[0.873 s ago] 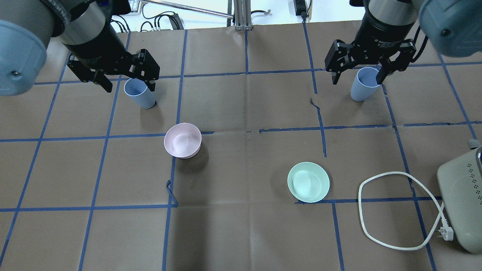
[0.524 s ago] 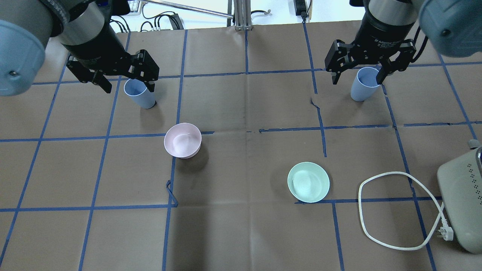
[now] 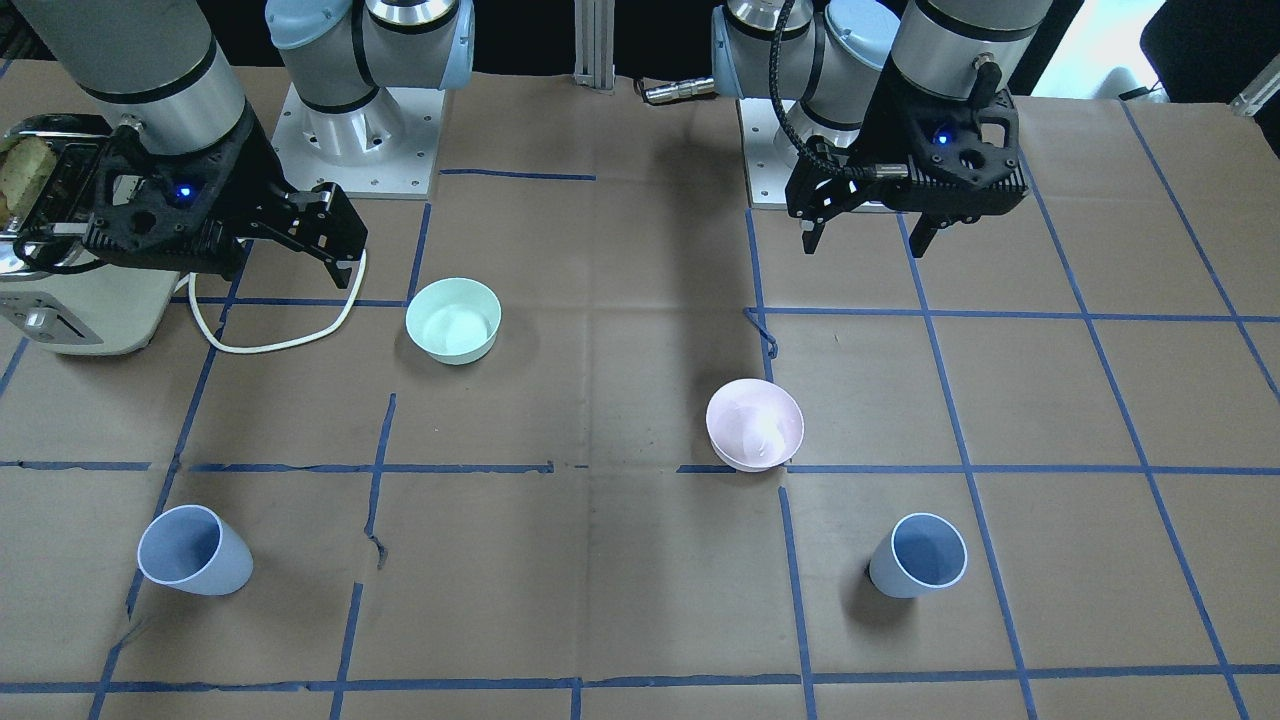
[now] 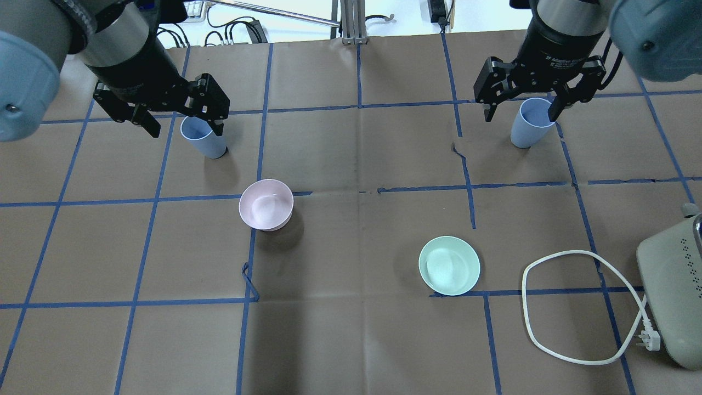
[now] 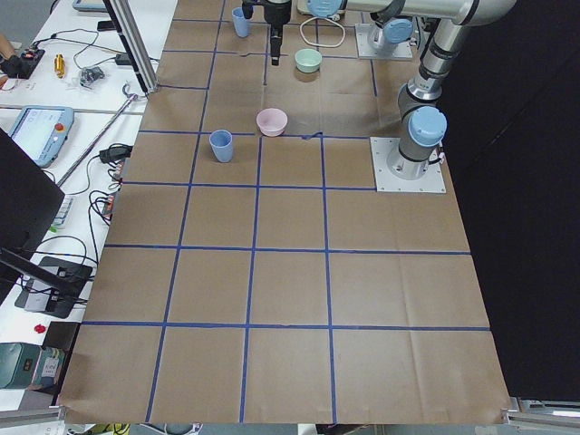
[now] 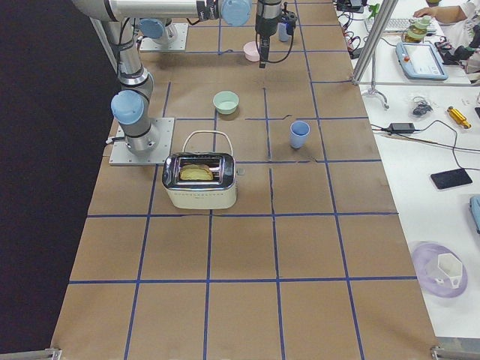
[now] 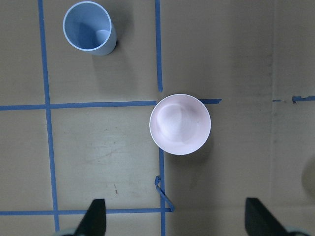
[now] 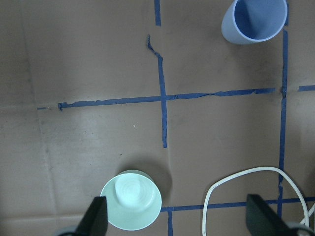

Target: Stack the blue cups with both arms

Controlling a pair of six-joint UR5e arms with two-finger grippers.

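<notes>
Hanging wide apart and empty, the left fingers (image 7: 96,220) show as two dark tips at the bottom of the left wrist view, with only bare counter (image 7: 108,157) between them. The right fingers (image 8: 97,216) are spread just as wide and hold nothing. Both pairs sit high over the counter.

The pink bowl (image 7: 180,124) lies ahead of the left fingers. The left cup (image 7: 89,27) stands beyond that bowl, away from the robot and toward its left. The right cup (image 8: 254,20) stands well apart from the pink bowl on the robot's right, about as far from the robot as the left cup.

Both cups are upright, mouths up, long axis vertical. Neither is between any fingers. Each lies forward of and below its own arm's fingers, and each arm is the nearer one to its own cup. The next move looks like a reach forward and down until the fingers straddle a cup.

A green bowl (image 8: 131,199) sits nearer the robot than the pink bowl, to the right. Farther right, a cord (image 4: 522,285) runs to a toaster (image 4: 672,296).

White lettering on the right wrist (image 4: 559,55) seems to begin "2F Adaptive"; the rest is too small. The cups show no marking.
</notes>
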